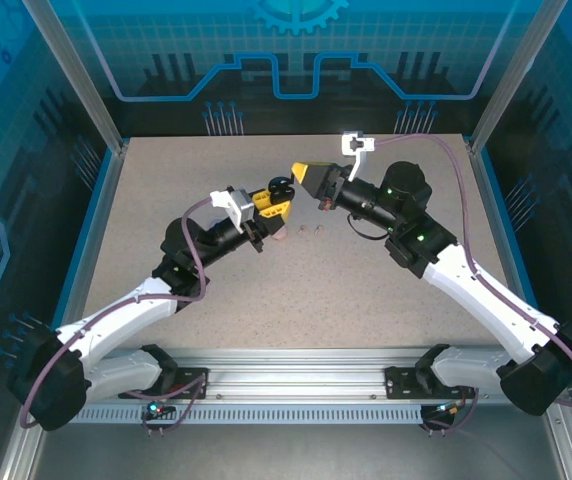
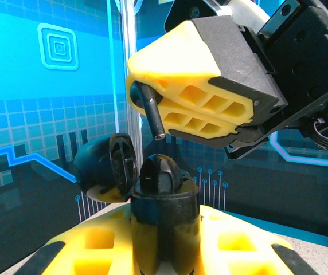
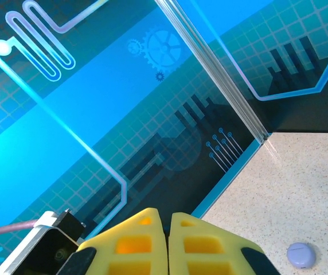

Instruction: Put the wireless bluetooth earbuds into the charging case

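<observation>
My left gripper [image 1: 269,203] is shut on a black charging case [image 2: 164,200], held upright above the middle of the table. Its lid [image 2: 104,166] hangs open to the left. One black earbud [image 2: 158,175] sits in the case. Just above it my right gripper [image 2: 138,94] is shut on a second black earbud [image 2: 151,112], whose stem points down toward the case, a small gap apart. In the right wrist view the right gripper [image 3: 167,220] has its yellow fingers pressed together, with the earbud hidden. Two pale pink earbuds [image 1: 312,230] lie on the table below the grippers.
A lilac round case [image 3: 300,255] lies on the speckled table [image 1: 366,290] near its middle. Something pinkish [image 1: 279,238] peeks out under the left gripper. Blue glass walls and aluminium posts enclose the table on three sides.
</observation>
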### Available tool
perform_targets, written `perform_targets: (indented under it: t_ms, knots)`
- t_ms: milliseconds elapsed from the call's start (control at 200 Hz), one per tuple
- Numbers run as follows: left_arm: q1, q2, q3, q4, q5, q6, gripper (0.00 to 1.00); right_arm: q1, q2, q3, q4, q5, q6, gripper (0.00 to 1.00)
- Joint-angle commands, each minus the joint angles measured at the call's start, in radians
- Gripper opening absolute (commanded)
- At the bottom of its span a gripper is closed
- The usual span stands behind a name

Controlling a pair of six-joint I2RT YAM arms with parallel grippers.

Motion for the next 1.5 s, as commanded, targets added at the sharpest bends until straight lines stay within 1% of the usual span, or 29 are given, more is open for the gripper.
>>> perform_targets:
  t_ms: [0,530,725,1246,1306,1401,1496]
  knots:
    - [-0.007,0.005,0.034,0.053,-0.018,-0.009,0.00,0.023,-0.004,-0.013,0.051,-0.014,0.007,0.06]
    - [-0.007,0.002,0.037,0.048,-0.020,-0.006,0.00,0.041,-0.006,-0.053,0.047,-0.008,0.007,0.06]
    - [-0.008,0.003,0.041,0.045,-0.020,-0.004,0.00,0.041,-0.009,-0.059,0.039,-0.025,0.002,0.05]
    - [-0.006,0.007,0.046,0.042,-0.022,0.002,0.00,0.048,-0.023,-0.077,-0.052,-0.052,-0.024,0.03]
    - [-0.006,0.009,0.048,0.042,-0.021,0.001,0.00,0.054,-0.018,-0.065,-0.081,-0.046,-0.039,0.04]
    - [-0.007,0.011,0.050,0.043,-0.019,-0.001,0.00,0.060,-0.011,-0.049,-0.117,-0.033,-0.057,0.08]
    - [-0.007,0.013,0.050,0.043,-0.018,-0.003,0.00,0.061,-0.007,-0.033,-0.138,-0.021,-0.068,0.14]
